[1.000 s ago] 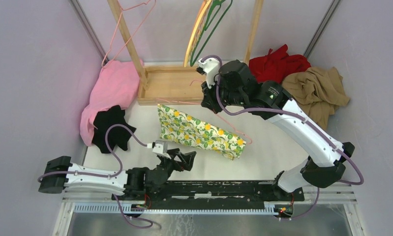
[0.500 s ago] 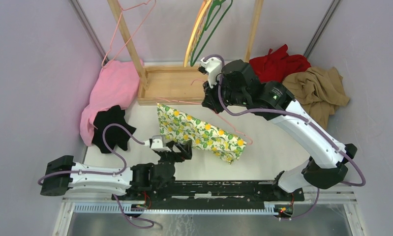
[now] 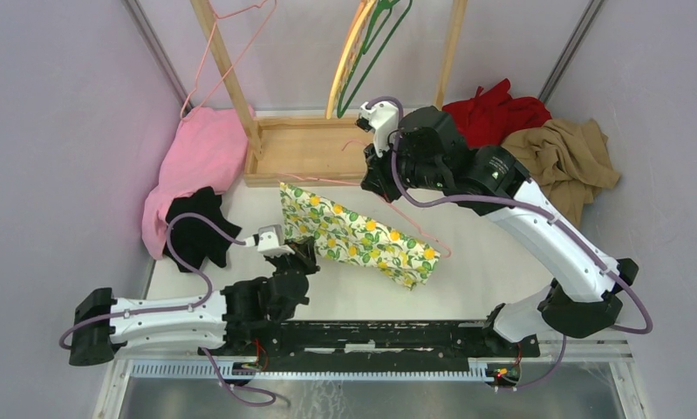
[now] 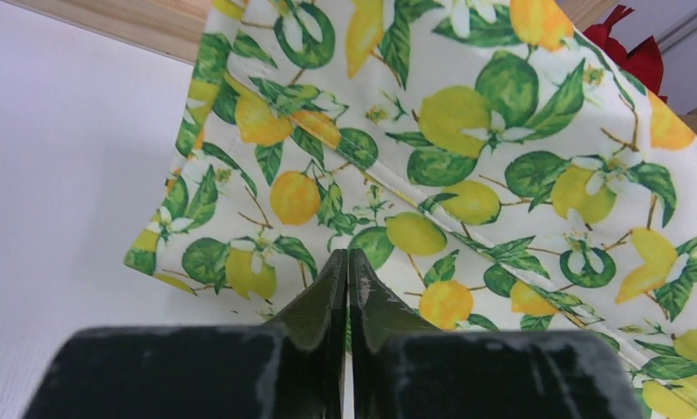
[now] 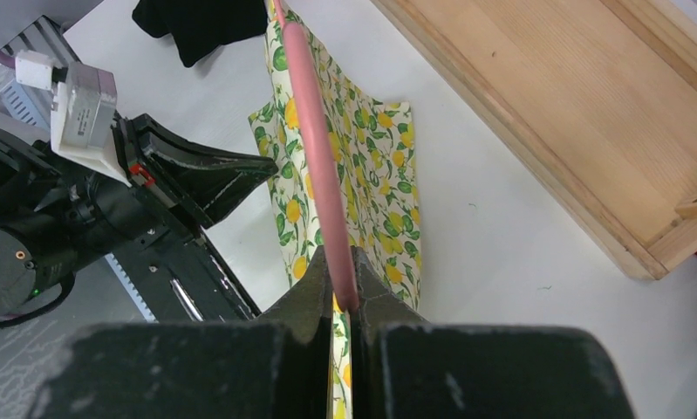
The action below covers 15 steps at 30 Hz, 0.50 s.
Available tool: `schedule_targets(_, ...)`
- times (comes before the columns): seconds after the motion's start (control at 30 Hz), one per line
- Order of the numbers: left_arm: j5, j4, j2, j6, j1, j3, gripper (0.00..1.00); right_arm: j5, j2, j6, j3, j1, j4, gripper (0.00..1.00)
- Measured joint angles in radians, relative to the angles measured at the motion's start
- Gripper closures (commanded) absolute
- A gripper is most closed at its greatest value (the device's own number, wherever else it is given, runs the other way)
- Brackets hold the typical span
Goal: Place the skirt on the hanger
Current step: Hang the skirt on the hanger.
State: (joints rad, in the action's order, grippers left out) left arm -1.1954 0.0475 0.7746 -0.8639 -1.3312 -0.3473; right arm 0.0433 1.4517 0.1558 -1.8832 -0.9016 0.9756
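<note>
Top view: the skirt (image 3: 358, 236) hangs at frame centre above the desk (image 3: 475, 279), with the hanger (image 3: 423, 234) held up over it.

Left wrist view: the left pincer (image 4: 346, 262) is closed, seemingly on the near hem, which should be lifted gently.

Right wrist view: the right pincer (image 5: 343, 279) is clamped on the hanger, which should be held steady.

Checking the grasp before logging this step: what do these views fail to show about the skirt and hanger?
Left wrist: whether the left tool pinches skirt fabric; its shut fingers hide the contact.
Top: whether the hanger is inside the skirt; too thin to trace.
Right wrist: hanger's far end, cut by the top edge.
</note>
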Motion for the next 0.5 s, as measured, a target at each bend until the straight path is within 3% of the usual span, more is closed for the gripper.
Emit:
schedule_targets(0.27,0.1,-0.122,-0.142,-0.057,0.029,-0.018,0.32,0.0,-0.005,0.0,-0.01,0.022,0.018,0.99)
schedule_targets(0.5,0.193,0.011,-0.289,-0.09,0.029,0.106,0.17,0.033,-0.005,0.013,-0.074,0.092,0.028,0.99)
